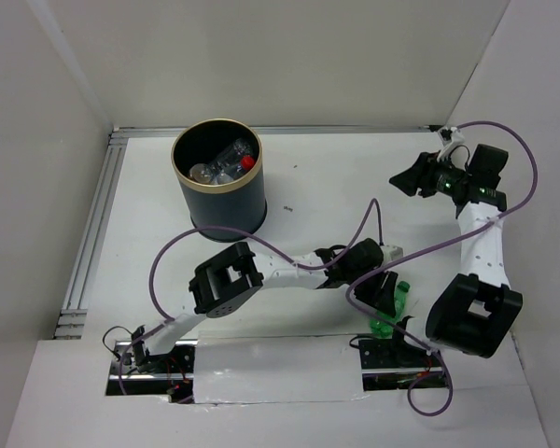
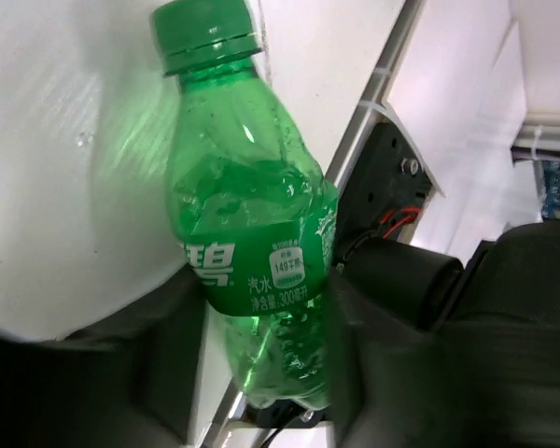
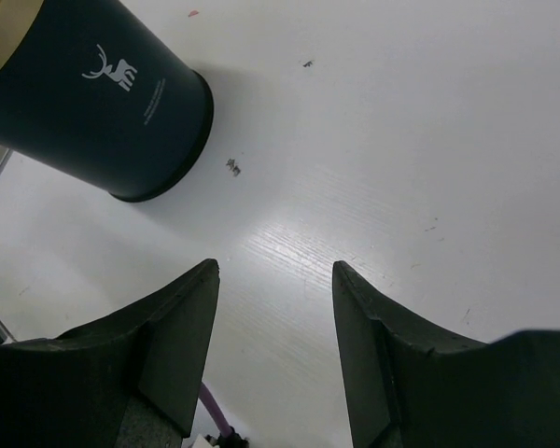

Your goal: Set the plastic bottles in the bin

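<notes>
Gripping a green bottle (image 2: 243,205) in the left gripper (image 2: 261,355) at the near edge of the table (image 1: 336,177), its label showing only in the left wrist view. Holding the right gripper (image 3: 275,271) part open and empty, well apart from the bin (image 3: 103,103); showing other bottles (image 1: 226,161) inside it only from overhead.

Glossy, dented translucent green plastic bottle (image 2: 247,187); matt black jaws; matt navy bin (image 3: 103,103) with shiny gold rim; smooth, faintly grained white surface (image 3: 401,168).

green bottle (image 2: 252,233) label "汽水", "149", bin (image 3: 93,112) white deer logo
</notes>
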`<state>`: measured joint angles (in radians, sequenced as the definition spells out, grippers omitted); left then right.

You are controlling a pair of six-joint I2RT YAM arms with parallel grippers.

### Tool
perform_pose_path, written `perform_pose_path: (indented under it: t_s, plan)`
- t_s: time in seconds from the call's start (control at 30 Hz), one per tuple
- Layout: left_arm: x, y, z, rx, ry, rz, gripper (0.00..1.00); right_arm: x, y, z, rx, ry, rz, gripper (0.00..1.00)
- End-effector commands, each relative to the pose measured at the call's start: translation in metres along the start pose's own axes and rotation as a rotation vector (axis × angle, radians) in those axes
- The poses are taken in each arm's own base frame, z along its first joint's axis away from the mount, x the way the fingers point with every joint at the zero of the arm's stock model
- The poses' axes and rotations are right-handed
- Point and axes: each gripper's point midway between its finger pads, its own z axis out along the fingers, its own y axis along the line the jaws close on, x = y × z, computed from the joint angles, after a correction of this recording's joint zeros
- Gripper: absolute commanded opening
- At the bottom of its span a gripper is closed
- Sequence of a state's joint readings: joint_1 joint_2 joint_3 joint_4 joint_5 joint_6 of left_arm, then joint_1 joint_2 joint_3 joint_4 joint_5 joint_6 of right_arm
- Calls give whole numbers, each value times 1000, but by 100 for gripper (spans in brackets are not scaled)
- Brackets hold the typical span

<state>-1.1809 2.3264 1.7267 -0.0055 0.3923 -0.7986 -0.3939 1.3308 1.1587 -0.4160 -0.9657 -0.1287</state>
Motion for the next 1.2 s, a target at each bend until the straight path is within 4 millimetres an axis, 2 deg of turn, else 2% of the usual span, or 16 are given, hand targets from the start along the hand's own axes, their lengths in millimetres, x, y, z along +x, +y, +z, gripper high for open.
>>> perform_pose_path:
  t_s: [0.0,0.17,0.23,0.33,0.37,0.4,0.47,0.5,0.6,0.63,0.7,0.73,0.87,0.97,1.1,1.17]
  plan:
    - [20,42,3,-192,47,-45,42,-4,7,-13,-23,-19,-17,59]
    - [18,58,-8,-312,45,-17,3,-1,5,-21,-19,-24,9,59]
    - [25,78,-20,-353,59,-36,0,-2,2,-27,-1,-32,6,59]
    - [-2,80,-51,-360,-44,-41,0,-3,5,-34,-6,-39,-20,66]
    - [-3,101,-68,-398,-56,-57,0,-3,8,-36,-6,-39,-20,87]
    - [-24,91,-94,-403,-131,-52,0,-3,3,-38,17,-40,-29,100]
    - [-47,107,-134,-444,-209,-44,0,-11,-7,-47,111,-62,-75,100]
    - [-73,105,-172,-469,-297,4,0,-10,-18,-50,165,-71,-65,100]
    - [-109,82,-224,-462,-430,62,0,-6,-23,-53,191,-73,-74,100]
    - [-130,55,-254,-434,-505,136,0,-4,-20,-53,171,-68,-81,89]
    - [-147,38,-284,-440,-570,196,0,7,-17,-49,128,-43,-80,66]
    - [-157,30,-301,-441,-608,229,0,13,-16,-45,95,-35,-69,37]
    - [-189,13,-381,-444,-801,242,0,36,-21,-39,73,9,-34,16]
    - [-202,42,-446,-560,-937,184,0,47,-24,-36,56,35,-27,28]
    - [-185,118,-505,-796,-1000,6,0,54,-27,-34,49,54,-21,48]
    - [-180,137,-521,-830,-1022,-25,0,56,-27,-35,46,61,-35,57]
